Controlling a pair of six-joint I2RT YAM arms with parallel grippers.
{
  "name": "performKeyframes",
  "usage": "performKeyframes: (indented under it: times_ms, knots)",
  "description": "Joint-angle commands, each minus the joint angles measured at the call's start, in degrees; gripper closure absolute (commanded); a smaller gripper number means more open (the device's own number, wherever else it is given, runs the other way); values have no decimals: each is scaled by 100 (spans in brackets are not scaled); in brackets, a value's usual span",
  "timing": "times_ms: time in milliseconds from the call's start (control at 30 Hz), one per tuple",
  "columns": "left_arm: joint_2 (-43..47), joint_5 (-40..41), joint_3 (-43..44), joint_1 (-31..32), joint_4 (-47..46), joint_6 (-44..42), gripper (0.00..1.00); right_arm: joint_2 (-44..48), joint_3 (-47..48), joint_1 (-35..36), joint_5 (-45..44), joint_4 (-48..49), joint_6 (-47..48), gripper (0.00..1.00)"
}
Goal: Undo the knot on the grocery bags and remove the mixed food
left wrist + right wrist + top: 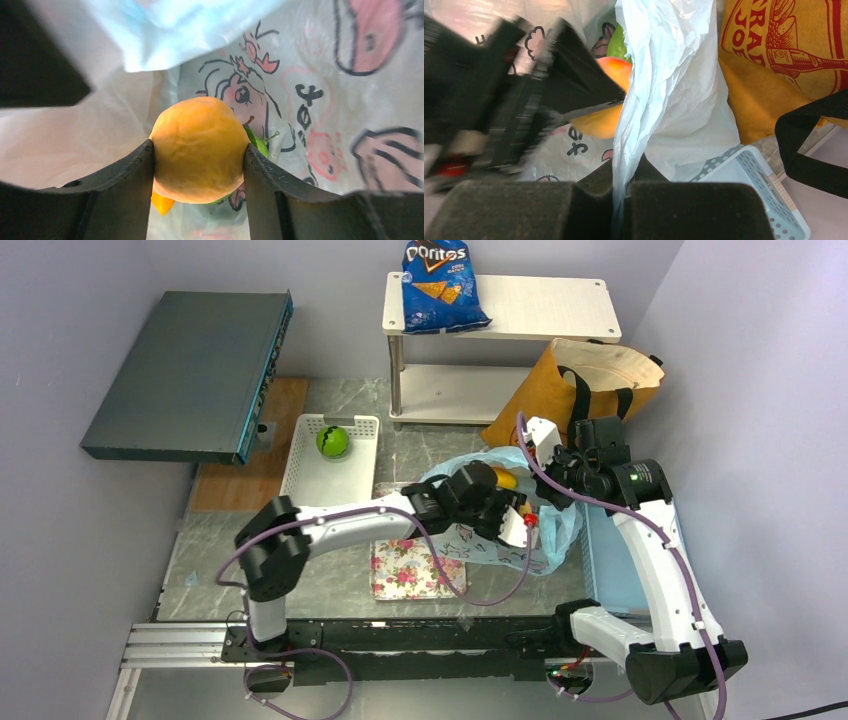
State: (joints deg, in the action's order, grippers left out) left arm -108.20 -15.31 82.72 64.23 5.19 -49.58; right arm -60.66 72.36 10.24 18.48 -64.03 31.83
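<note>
The light-blue cartoon-printed plastic bag (545,530) lies open in the middle of the table. My left gripper (500,502) reaches inside it. In the left wrist view the left gripper (199,146) is shut on the orange-yellow mango (200,160), with a green piece of food (257,145) behind it. My right gripper (548,455) is shut on the bag's raised edge (649,100) and holds it up; its fingers (674,210) pinch the film. The mango also shows in the right wrist view (599,122). The orange-tan tote (560,390) stands behind with loose black straps (580,390). No knot shows.
A green round fruit (332,442) lies in a white tray (310,480) at the left. A blue Doritos bag (437,285) sits on a white shelf (540,305). A floral cloth (400,572) lies in front, and a light-blue basket (610,565) stands at the right.
</note>
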Motion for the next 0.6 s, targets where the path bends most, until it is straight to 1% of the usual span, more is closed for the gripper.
performKeyframes:
  times_ms: [0,100,267,333,433,500,567]
  knots:
    - [1126,-661,-254,9,-64,774,81,110,98,13,72,141,-96,100]
    - [1669,-841,-487,-16,227,1029,81,104,123,12,88,145,-96,100]
    - [2852,-1001,-770,-458,573,1861,79,77,58,8,166,201,-125,100]
    - [3179,-829,-694,-841,860,2216,78,56,43,12,207,218,-141,100]
    - [3537,-581,-582,-1772,1379,2584,78,54,68,13,234,231,-168,100]
    - [3701,-351,-673,-2426,1734,2573,78,50,65,13,242,241,-184,100]
    - [3769,-290,-986,-3042,2009,2185,76,49,66,11,255,249,-188,100]
